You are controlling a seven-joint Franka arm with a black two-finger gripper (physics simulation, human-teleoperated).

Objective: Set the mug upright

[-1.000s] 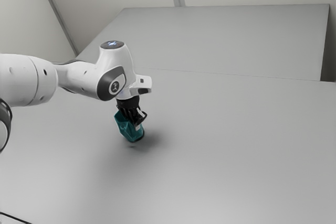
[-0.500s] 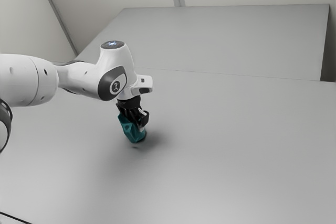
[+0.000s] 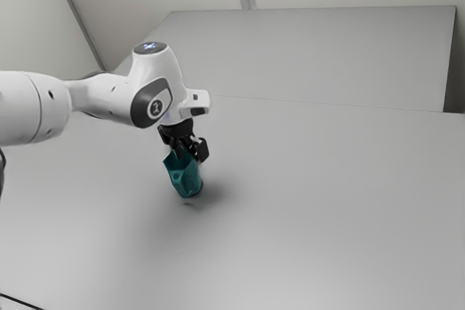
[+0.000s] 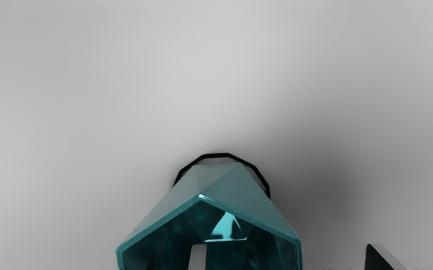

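The gripper (image 3: pixel 192 152) is just above the teal faceted mug (image 3: pixel 184 178), which stands on its base end with its mouth up and looks slightly tilted in the exterior view. In the wrist view the gripper (image 4: pixel 289 258) is open, one fingertip inside the mouth of the mug (image 4: pixel 235 198) and the other outside, apart from the wall. A black rim shows around the far base end of the mug. The lower part of its inside and its near side are cut off in the wrist view.
The grey table (image 3: pixel 305 201) extends around the mug. A raised grey surface (image 3: pixel 305 56) lies behind it. A dark cable (image 3: pixel 20 301) is at the exterior view's lower left corner.
My hand has risen and shifted slightly toward the exterior view's left, and its fingers have come off the mug's sides. The mug has swung a little more upright, staying low at the table.
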